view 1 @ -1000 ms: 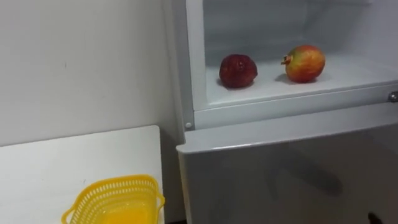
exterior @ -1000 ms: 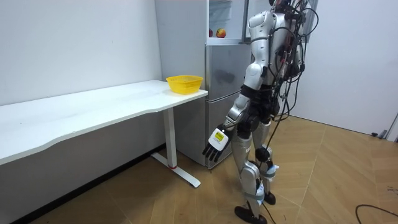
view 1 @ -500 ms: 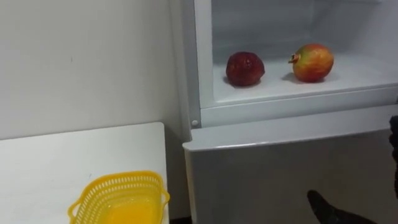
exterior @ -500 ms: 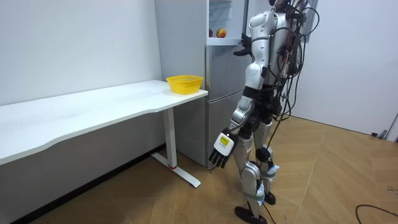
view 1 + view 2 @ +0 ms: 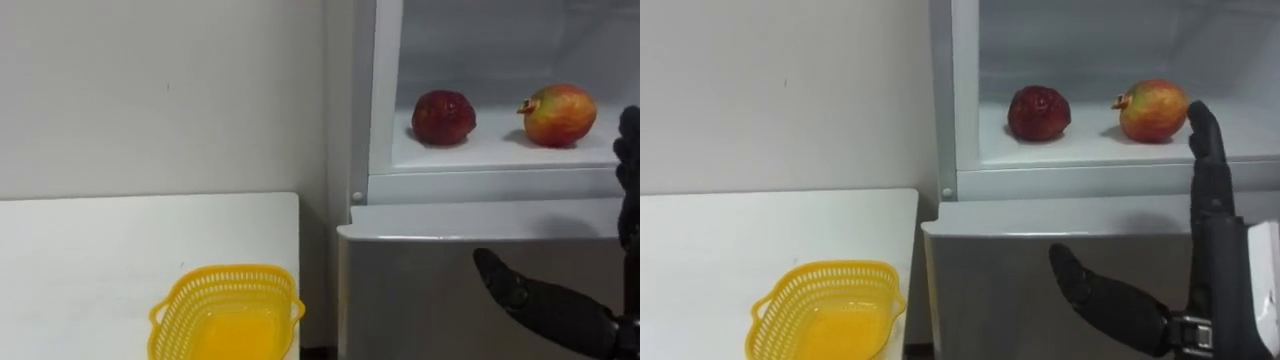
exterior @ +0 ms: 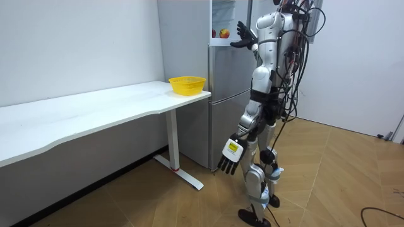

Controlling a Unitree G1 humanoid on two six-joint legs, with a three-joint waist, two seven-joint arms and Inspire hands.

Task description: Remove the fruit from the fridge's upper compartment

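In the open upper fridge compartment (image 5: 1080,150) a dark red fruit (image 5: 1039,112) lies on the white shelf, and a red-and-yellow pomegranate (image 5: 1153,110) lies to its right. My right hand (image 5: 1215,270) is raised in front of the fridge, open, fingers straight and thumb spread. Its fingertips (image 5: 1196,115) reach up just right of the pomegranate and hold nothing. The room view has that right hand (image 6: 243,34) at the compartment's opening. My left hand (image 6: 230,154) hangs open beside my thigh. I stand facing the fridge.
A yellow mesh basket (image 5: 825,305) stands at the right end of the white table (image 5: 730,250), just left of the fridge. The closed grey lower fridge door (image 5: 1020,290) is below the compartment. A white wall (image 5: 780,90) is behind the table.
My right hand has risen from low in front of the lower door up to the upper compartment's opening. The eye view has shifted. Both fruits lie as before.
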